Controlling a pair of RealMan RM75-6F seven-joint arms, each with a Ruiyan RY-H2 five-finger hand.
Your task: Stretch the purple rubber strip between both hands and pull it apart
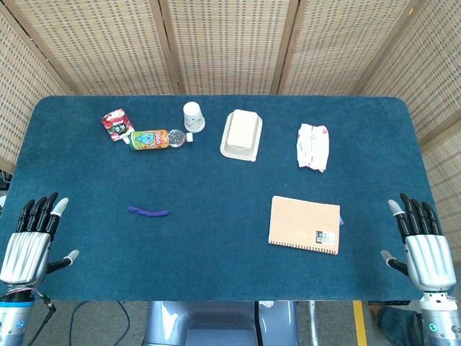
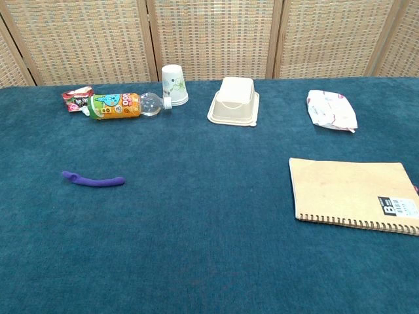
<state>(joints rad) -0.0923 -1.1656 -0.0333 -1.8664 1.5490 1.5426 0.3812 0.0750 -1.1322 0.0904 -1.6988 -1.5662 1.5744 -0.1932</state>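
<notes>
Purple rubber strip lies flat on the blue table, left of centre and well apart from the bottle and cup beyond it. It looks thin, light and soft, likely to bend and sag when lifted and to stretch readily; each end probably wants a firm pinch, since a smooth rubber surface could slip under tension. The left hand and right hand hover at the near corners, fingers spread and holding nothing. The chest view shows neither hand, and the forearms are cut off at the head view's edge. The strip's thickness is hard to judge.
</notes>
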